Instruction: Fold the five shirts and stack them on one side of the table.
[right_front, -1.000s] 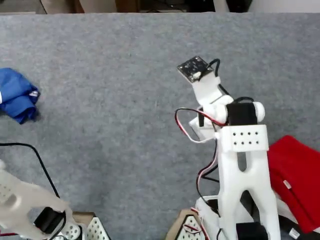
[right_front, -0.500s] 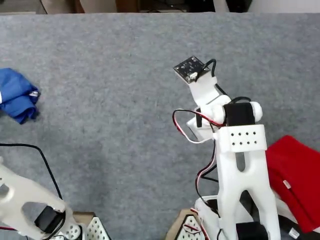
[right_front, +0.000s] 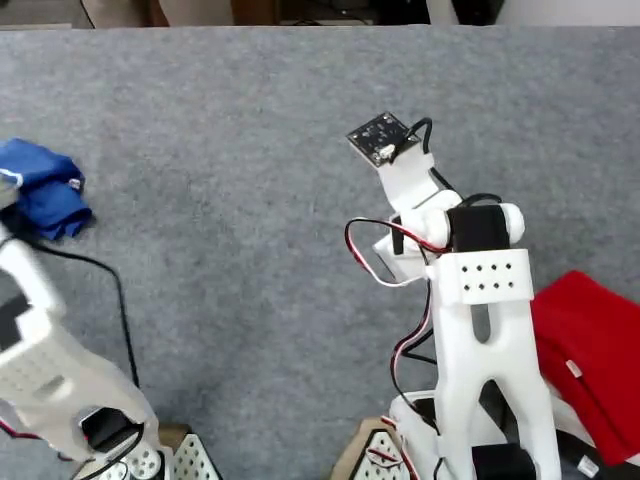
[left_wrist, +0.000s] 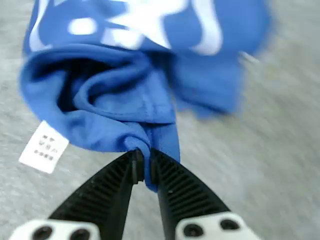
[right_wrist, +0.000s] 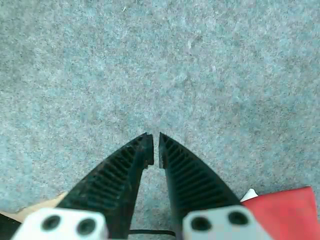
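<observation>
High view: within the last second the left arm has swung up from the near-left corner to the blue shirt, which has shifted slightly at the left edge of the table. The left gripper is pinched on a fold of the blue hem, so I judge a pull toward folding is starting. The right gripper is closed on nothing above the table. The red shirt lies folded at near right. The red shirt rests on other cloths and the blue one only partly on the table, in no bin.

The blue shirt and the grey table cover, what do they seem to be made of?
The blue shirt looks like soft knit cloth, probably cotton: matte, with limp folds, a stitched seam and a sewn white tag. The table cover seems to be felt or short carpet: matte, fuzzy, speckled grey.
</observation>
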